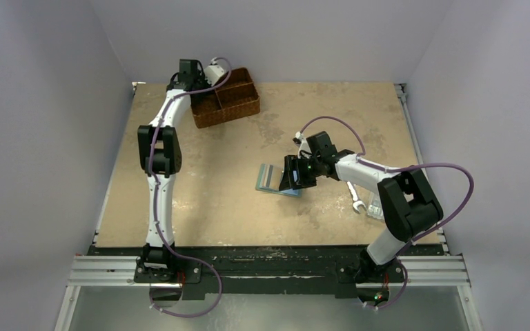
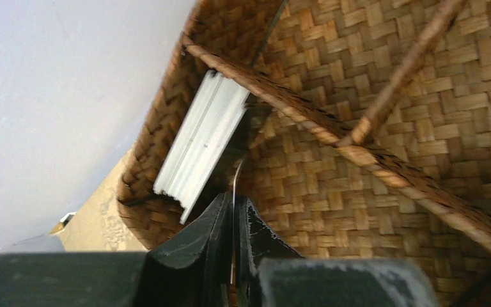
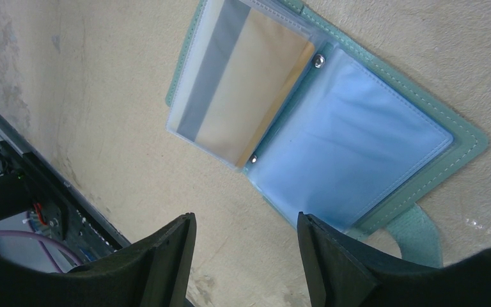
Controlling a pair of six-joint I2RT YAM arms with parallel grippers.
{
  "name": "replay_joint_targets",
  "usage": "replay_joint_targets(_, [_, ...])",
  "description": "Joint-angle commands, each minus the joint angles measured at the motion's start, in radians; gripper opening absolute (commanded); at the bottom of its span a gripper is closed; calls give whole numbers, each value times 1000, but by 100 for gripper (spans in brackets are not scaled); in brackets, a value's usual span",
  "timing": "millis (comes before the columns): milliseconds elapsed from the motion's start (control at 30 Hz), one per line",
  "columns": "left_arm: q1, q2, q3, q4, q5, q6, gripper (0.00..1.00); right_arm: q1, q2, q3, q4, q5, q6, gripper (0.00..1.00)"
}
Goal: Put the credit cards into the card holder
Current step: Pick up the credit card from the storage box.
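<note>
Left end effector (image 2: 234, 199): down in the wicker basket (image 2: 332, 211), upper left of the overhead view. Jaws narrow, pinched on the thin pale edge of one card (image 2: 236, 178). White stack of credit cards (image 2: 201, 144) stands on edge in the corner compartment just beyond.

Right end effector (image 3: 246, 222): jaws wide, holding nothing, above the card holder (image 3: 358, 147). Holder lies open on the tabletop (image 3: 102, 96), mid-frame overhead. Yellowish card (image 3: 256, 83) sits in its clear sleeve.
</note>
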Motion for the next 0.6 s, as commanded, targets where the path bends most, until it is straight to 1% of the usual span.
replay_joint_targets(0, [12,-74,-38,-35,61,-37,7,3,-46,-4,31,-13,1,67])
replay_joint_targets(100, [11,-116,-55,-43,96,-69,6,3,-72,-16,40,-14,6,67])
replay_joint_targets(233, [9,-189,-57,-74,140,-123,1,3,-119,-21,48,-8,0,67])
replay_joint_targets(333, [8,-272,-60,-84,190,-179,0,2,-146,-19,46,-1,-13,67])
replay_joint_targets(400, [8,-339,-84,-61,232,-215,0,3,-171,-28,56,1,-15,67])
replay_joint_targets(500, [8,-427,-122,-11,173,-272,0,3,-217,-44,73,1,-4,67])
replay_joint_targets(567, [8,-460,-103,-31,155,-305,0,3,-256,-58,87,-1,8,68])
